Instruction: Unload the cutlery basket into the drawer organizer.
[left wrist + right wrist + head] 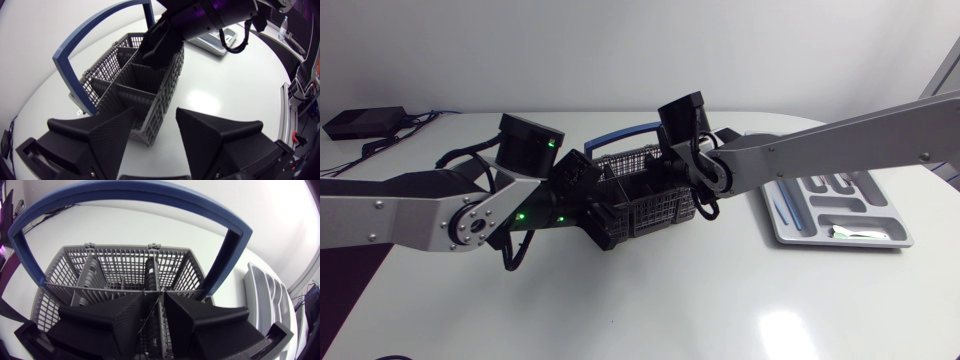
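Inside cutlery basket (655,208): right end effector (154,296).

Silver-grey links (840,140), black joints (712,178), green lights (523,215)

I'm in a robotics lab, by the look of it. My left arm (390,215) and right arm (850,140) hang over a plain white counter (620,310), with a black box (365,122) and loose cables (395,138) at its edge.

Blue handle (135,193) over basket (65,267) opening
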Available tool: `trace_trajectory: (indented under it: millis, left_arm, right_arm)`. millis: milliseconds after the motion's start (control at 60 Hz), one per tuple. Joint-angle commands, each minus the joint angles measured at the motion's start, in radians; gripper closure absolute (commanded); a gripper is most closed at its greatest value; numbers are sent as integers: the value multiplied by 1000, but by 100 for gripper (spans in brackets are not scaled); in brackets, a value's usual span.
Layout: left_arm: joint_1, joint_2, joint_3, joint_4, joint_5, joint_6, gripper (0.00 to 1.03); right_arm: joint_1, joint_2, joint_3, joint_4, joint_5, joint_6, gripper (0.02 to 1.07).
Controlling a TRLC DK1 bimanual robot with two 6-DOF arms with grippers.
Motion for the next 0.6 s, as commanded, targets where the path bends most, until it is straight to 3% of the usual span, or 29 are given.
trace_trajectory:
  millis: [0, 250, 583]
  left_arm:
    - [-8, 21, -25, 13, 7, -18, 44]
    - [-16, 23, -26, 16, 5, -23, 44]
    - [-29, 31, -28, 20, 5, -29, 44]
  right_arm:
    - [0, 27, 18, 5, 13, -1, 82]
    - [-3, 27, 15, 11, 13, -3, 95]
    - [-7, 18, -2, 36, 13, -12, 101]
